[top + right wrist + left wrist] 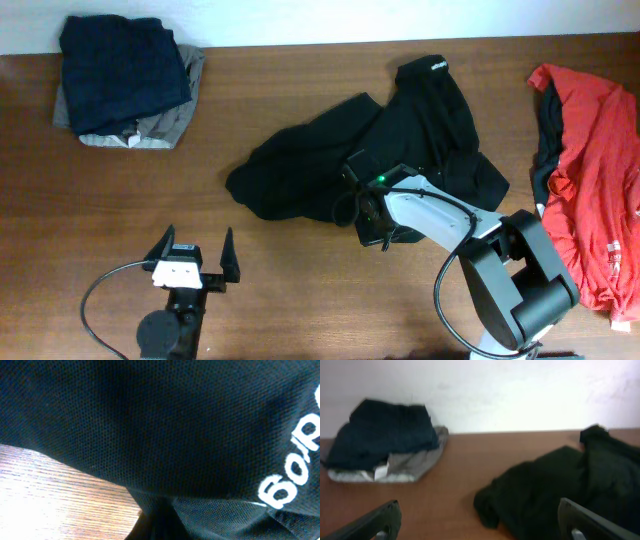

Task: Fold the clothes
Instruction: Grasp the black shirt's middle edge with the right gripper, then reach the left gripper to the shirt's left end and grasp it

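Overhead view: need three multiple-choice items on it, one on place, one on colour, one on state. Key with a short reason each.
1. Where does the black garment lie?
A. In a basket.
B. In the middle, crumpled.
C. Hanging on the wall.

2. What colour is the garment at the right edge?
A. Green.
B. Yellow.
C. Red.

3. How does the left gripper stand?
A. Open, holding nothing.
B. Shut on a sleeve.
C. Shut on a sock.

Key:
1 B, it lies rumpled and unfolded around the centre of the view.
2 C, it is bright red with some dark trim.
3 A, its fingers stand wide apart with nothing between them.
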`<state>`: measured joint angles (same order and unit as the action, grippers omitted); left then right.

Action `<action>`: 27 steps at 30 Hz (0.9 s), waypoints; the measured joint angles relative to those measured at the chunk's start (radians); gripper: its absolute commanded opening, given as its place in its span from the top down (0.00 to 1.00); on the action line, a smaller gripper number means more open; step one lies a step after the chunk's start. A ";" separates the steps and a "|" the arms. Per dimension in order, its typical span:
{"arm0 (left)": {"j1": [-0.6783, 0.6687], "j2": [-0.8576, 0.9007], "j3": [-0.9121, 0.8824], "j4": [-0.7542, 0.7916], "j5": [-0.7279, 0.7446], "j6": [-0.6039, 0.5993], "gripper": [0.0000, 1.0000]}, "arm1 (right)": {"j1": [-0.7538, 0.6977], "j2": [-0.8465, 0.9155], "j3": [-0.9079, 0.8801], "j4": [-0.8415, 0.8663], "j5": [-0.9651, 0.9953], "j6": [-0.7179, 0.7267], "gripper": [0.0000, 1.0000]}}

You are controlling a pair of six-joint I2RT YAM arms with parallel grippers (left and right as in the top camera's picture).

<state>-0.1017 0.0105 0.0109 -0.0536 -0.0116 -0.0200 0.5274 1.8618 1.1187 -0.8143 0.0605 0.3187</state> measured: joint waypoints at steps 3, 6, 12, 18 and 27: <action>0.000 0.000 0.000 0.071 0.010 0.000 0.01 | 0.000 0.000 0.000 0.000 0.000 0.000 0.96; 0.000 0.000 0.000 0.068 0.018 0.000 0.01 | 0.000 0.000 0.000 0.000 0.001 0.000 0.96; 0.000 0.000 0.000 0.038 0.053 0.000 0.01 | 0.000 0.000 0.000 0.001 0.002 0.000 0.96; 0.000 0.003 0.004 0.197 0.089 0.000 0.01 | 0.000 0.000 0.000 0.002 0.003 0.000 0.96; 0.000 0.363 0.255 -0.065 0.082 0.000 0.01 | 0.000 0.000 -0.001 0.006 0.003 0.000 0.95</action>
<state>-0.1017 0.3733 0.2661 -0.1188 0.0704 -0.0200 0.5274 1.8618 1.1179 -0.8078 0.0639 0.3191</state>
